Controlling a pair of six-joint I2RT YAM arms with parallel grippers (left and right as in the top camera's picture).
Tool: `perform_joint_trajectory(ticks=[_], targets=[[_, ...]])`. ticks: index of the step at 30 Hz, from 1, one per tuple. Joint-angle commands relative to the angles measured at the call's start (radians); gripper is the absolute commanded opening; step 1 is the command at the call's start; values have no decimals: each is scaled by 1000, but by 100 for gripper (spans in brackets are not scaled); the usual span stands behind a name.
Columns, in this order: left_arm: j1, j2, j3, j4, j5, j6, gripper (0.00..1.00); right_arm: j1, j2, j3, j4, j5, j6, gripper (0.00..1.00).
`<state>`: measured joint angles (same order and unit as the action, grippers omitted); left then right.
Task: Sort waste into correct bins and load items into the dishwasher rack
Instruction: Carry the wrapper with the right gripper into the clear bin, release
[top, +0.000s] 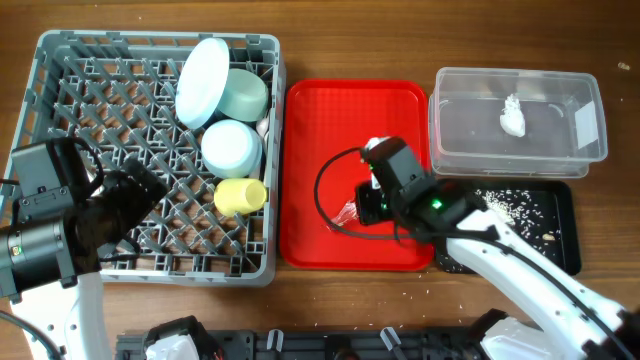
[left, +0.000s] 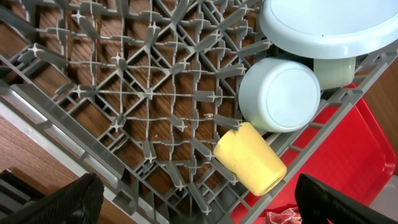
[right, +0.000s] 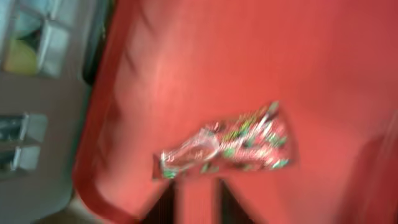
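A crinkled red wrapper (right: 230, 143) lies on the flat red tray (top: 310, 120), also seen in the overhead view (top: 347, 212). My right gripper (right: 194, 196) hovers low over the tray, its two dark fingertips a narrow gap apart just short of the wrapper's edge, bare tray between them. The view is blurred. My left gripper (left: 199, 199) hangs wide open above the near edge of the grey dishwasher rack (top: 60, 60), holding nothing. In the rack sit a pale blue plate (top: 203, 80), two mint bowls (top: 245, 95) (top: 232, 147) and a yellow cup (top: 240, 195) on its side.
A clear tub (top: 590, 150) at the back right holds a white tissue wad (top: 512, 117). In front of it a black tray (top: 565, 200) carries scattered crumbs (top: 510, 205). The right arm's black cable loops over the red tray.
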<state>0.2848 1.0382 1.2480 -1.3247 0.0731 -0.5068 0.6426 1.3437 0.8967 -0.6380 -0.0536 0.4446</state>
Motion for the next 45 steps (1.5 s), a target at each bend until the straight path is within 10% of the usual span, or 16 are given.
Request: perform_joint_trajectory(ticks=[1, 3, 7, 13, 15, 25, 32, 35, 36, 37, 41, 45], targets=[[8, 3, -5, 0, -3, 4, 100, -4, 79, -43, -3, -190, 359, 85], [7, 3, -5, 0, -3, 5, 100, -4, 118, -43, -3, -210, 506, 89], [7, 3, -5, 0, -3, 4, 100, -4, 190, -68, 47, -52, 749, 49], [8, 3, -5, 0, -3, 4, 100, -4, 309, -114, 176, -42, 845, 42], [7, 3, -5, 0, -3, 5, 100, -10, 317, -113, 191, -18, 839, 4], [8, 3, -5, 0, -3, 4, 100, -433, -299, -37, 75, 301, 505, 4], [8, 3, -5, 0, -3, 4, 100, -662, -68, -38, 254, 366, 535, 4], [7, 3, -5, 0, -3, 4, 100, -666, 3, -38, 295, 364, 616, 38], [8, 3, -5, 0, -3, 5, 100, -666, -2, -37, 320, 367, 532, 80], [7, 3, -5, 0, -3, 4, 100, -666, -22, -37, 347, 367, 362, 100], [8, 3, -5, 0, -3, 5, 100, -666, -157, -37, 367, 367, -337, 93], [7, 3, -5, 0, -3, 4, 100, -666, -238, -37, 324, 336, -676, 100]])
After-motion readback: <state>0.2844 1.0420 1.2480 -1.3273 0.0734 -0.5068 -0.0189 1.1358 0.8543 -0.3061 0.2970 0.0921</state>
